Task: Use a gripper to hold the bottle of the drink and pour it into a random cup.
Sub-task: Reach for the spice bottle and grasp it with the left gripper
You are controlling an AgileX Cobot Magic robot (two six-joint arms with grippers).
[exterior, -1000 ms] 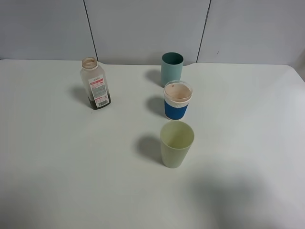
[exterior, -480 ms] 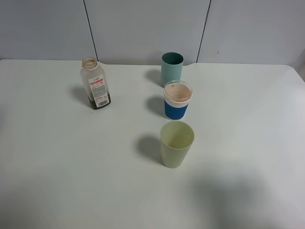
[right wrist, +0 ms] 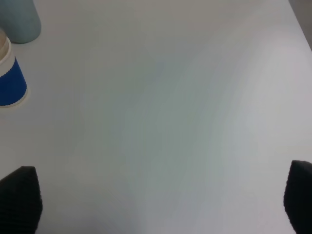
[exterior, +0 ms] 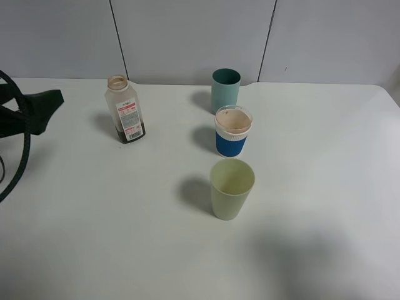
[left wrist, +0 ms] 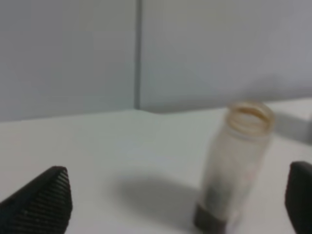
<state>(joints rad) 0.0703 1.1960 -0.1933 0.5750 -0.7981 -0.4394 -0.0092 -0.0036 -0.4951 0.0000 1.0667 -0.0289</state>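
Note:
The bottle [exterior: 125,117] stands upright at the back left of the white table, uncapped, with dark liquid at its bottom. The pale yellowish-green cup [exterior: 232,189] stands upright near the middle front. My left gripper [exterior: 44,106] reaches in from the left edge, level with the bottle and well apart from it. In the left wrist view the gripper [left wrist: 168,207] is open and empty, and the bottle [left wrist: 234,165] stands ahead between its black fingertips [left wrist: 39,202]. My right gripper [right wrist: 160,200] is open and empty over bare table, and it is out of the exterior view.
A teal cup [exterior: 225,89] stands at the back middle, with a blue-and-white paper cup [exterior: 233,132] just in front of it. Both show in the right wrist view, the teal cup [right wrist: 19,19] and the paper cup [right wrist: 9,80]. A grey panelled wall [exterior: 187,37] backs the table.
My left arm has come into the exterior view from the left edge, moving toward the bottle. The bottle and the cups have not moved.

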